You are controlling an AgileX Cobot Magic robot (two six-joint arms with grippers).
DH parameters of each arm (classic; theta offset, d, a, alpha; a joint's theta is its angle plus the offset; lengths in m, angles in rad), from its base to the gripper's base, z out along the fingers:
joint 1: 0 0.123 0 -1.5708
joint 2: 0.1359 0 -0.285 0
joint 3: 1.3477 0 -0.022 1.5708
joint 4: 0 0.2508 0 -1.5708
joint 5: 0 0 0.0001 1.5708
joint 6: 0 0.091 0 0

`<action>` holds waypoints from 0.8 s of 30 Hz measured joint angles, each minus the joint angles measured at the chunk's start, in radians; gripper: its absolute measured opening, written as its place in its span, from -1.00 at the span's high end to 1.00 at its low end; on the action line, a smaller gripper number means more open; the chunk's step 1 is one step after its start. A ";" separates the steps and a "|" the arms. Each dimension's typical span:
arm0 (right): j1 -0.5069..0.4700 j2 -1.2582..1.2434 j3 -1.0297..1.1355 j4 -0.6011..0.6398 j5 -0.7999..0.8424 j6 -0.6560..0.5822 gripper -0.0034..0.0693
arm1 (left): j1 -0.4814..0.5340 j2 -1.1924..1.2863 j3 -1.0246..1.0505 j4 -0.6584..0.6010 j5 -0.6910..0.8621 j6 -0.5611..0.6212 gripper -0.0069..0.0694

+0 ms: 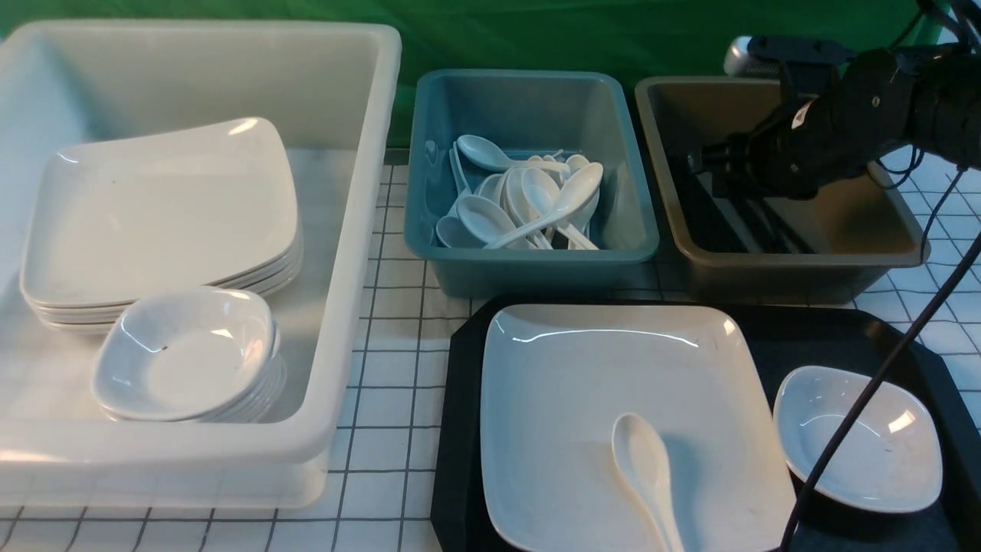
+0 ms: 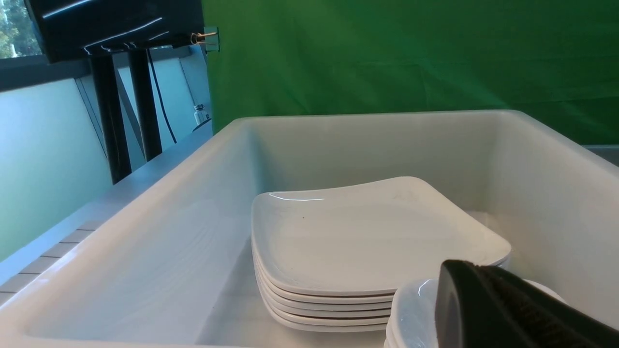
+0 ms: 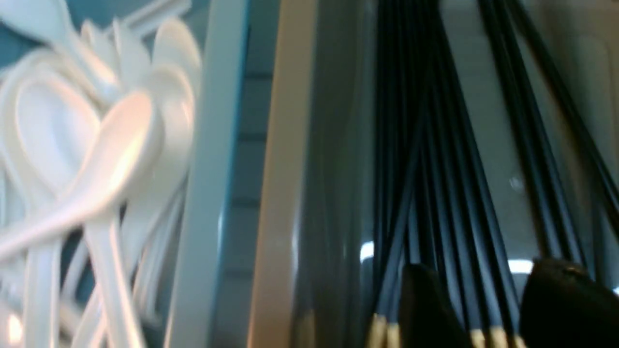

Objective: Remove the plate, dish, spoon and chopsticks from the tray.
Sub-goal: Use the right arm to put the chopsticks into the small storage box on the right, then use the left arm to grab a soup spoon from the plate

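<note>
The black tray (image 1: 805,337) lies at the front right. On it rests the large white plate (image 1: 582,368), with the white spoon (image 1: 647,468) lying on the plate's near part. The small dish (image 1: 858,437) sits on the tray to the plate's right. Black chopsticks (image 1: 755,222) (image 3: 435,145) lie in the brown bin, and none show on the tray. My right gripper (image 1: 709,172) (image 3: 486,268) hangs open just over them, its fingers apart with sticks showing in the gap. My left gripper (image 2: 459,270) is shut and empty in front of the white tub.
The white tub (image 1: 360,230) at left holds stacked plates (image 1: 161,215) and stacked dishes (image 1: 188,353). A teal bin (image 1: 529,264) with several spoons (image 1: 529,199) stands behind the tray, beside the brown bin (image 1: 797,268). A black cable (image 1: 866,399) crosses over the dish.
</note>
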 joint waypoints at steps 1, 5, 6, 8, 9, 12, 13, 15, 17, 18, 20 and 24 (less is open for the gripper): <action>0.000 -0.004 0.000 0.000 0.014 -0.004 0.10 | 0.000 0.000 0.000 -0.006 0.000 -0.008 0.76; 0.000 -0.137 0.000 -0.001 0.283 -0.112 0.74 | 0.000 0.000 0.000 -0.488 0.002 -0.452 0.76; 0.000 -0.172 0.000 -0.001 0.363 -0.135 0.80 | 0.000 0.000 0.000 -0.601 0.009 -0.561 0.76; 0.000 -0.214 0.000 -0.003 0.451 -0.163 0.82 | 0.000 0.000 0.000 -0.682 0.009 -0.644 0.76; 0.000 -0.255 0.002 -0.004 0.528 -0.187 0.82 | 0.000 0.000 0.000 -0.734 0.009 -0.713 0.76; -0.002 -0.354 0.021 -0.005 0.621 -0.220 0.82 | 0.000 0.000 0.000 -0.689 0.003 -0.743 0.76; -0.002 -0.388 0.032 -0.005 0.643 -0.222 0.82 | 0.000 0.000 0.000 -0.654 -0.004 -0.747 0.76; -0.002 -0.436 0.049 -0.004 0.666 -0.218 0.82 | 0.000 0.000 0.000 -0.617 -0.016 -0.750 0.76; -0.002 -0.525 0.102 -0.004 0.700 -0.199 0.82 | 0.000 0.000 0.000 -0.588 -0.038 -0.754 0.76; -0.002 -0.557 0.125 -0.004 0.712 -0.196 0.82 | 0.000 0.000 0.000 -0.582 -0.045 -0.755 0.76; -0.002 -0.642 0.190 -0.004 0.718 -0.195 0.82 | 0.000 0.000 0.000 -0.572 -0.060 -0.755 0.76; -0.002 -0.830 0.340 -0.004 0.719 -0.194 0.82 | -0.001 0.000 0.000 -0.530 -0.091 -0.760 0.76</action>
